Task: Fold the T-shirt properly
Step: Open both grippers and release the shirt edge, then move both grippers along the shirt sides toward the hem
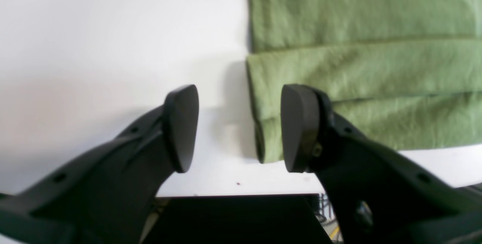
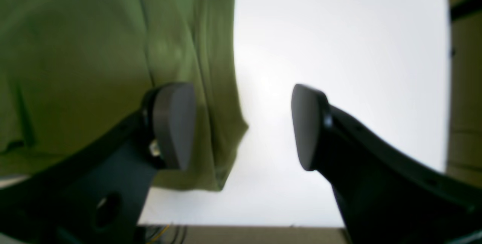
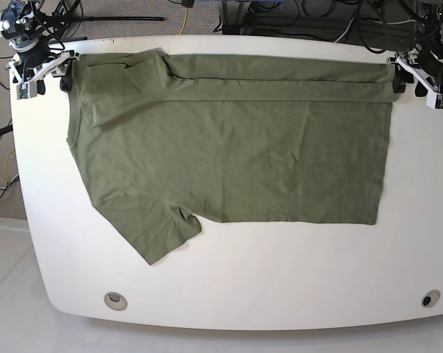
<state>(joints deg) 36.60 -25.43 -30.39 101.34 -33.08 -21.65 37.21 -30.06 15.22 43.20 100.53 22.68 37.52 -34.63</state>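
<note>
1. The table [image 3: 228, 294] is a wide white top, and both arms sit at its far edge, one at each far corner.
2. The T-shirt [image 3: 236, 154] lies flat across the middle of the table. Its far long side is turned over into a narrow band, while one sleeve still sticks out on the near side. It stretches between the two pincers, inward from each.
3. The folded band [image 1: 361, 70] runs from one pincer to the other along the far edge. In the left wrist view it shows stacked layers with a fairly straight end.
4. The left pincer [image 1: 241, 127] is spread, nothing between its tips. The corner of the band lies just past its right-hand tip, under that finger and not pinched.
5. The right pincer [image 2: 243, 125] is also spread and empty. The cloth edge hangs by its left-hand tip, with bare table under the other.
6. Judgement: the first lengthwise fold looks laid and let go. To do this step well, both pincers should lift straight up and clear, so no layer drags along. The next grasp would sensibly take the near long edge, sleeve included, with both arms moving evenly to keep the crease parallel to the band.
</note>
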